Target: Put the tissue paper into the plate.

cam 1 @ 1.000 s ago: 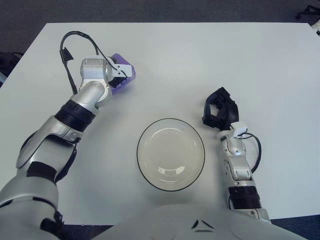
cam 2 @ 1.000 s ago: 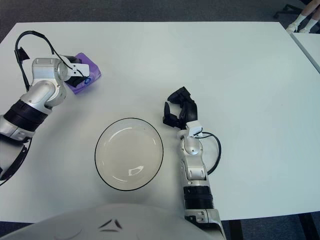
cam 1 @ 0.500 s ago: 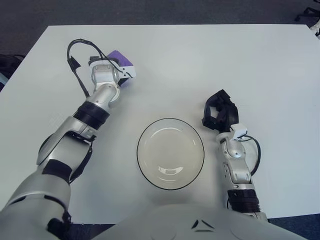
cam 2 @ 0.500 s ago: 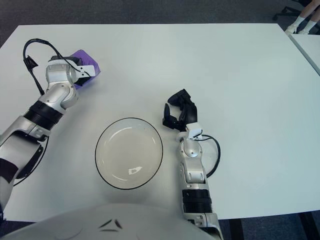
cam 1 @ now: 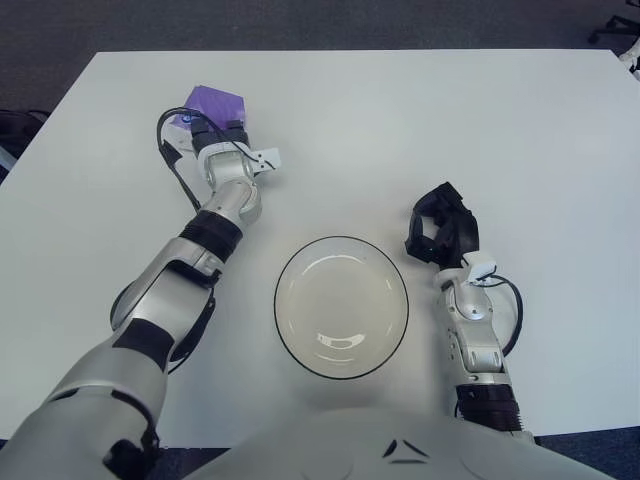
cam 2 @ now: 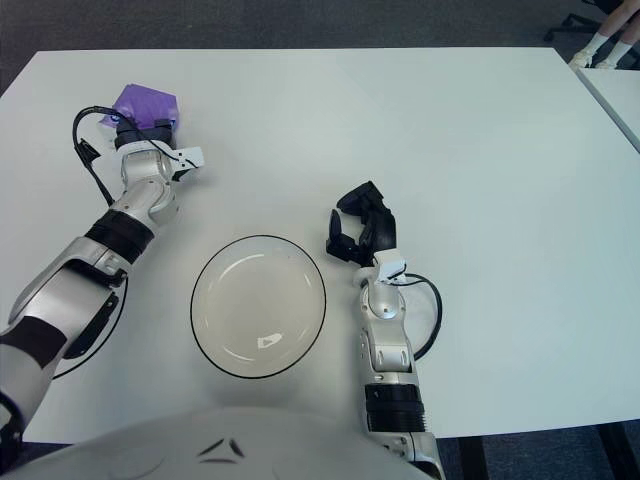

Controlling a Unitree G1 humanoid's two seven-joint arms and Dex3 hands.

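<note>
The tissue paper is a small purple pack (cam 1: 216, 100) at the far left of the white table. My left hand (cam 1: 214, 126) is curled around its near end, fingers pointing away from me, with the pack sticking out beyond them. I cannot tell whether the pack is touching the table. The plate is a clear round dish with a dark rim (cam 1: 276, 310), at the near centre with nothing in it. My right hand (cam 1: 440, 226) shows just right of the plate, its black fingers curled and holding nothing.
A black cable loops off my left wrist (cam 1: 172, 150). The table's far edge (cam 1: 350, 51) meets dark floor. An office chair base and someone's feet (cam 2: 598, 30) show past the far right corner.
My left forearm has swung in toward the centre and the wrist has turned. The purple pack has gone farther from me and a little left with the hand. The right hand has hardly moved.
</note>
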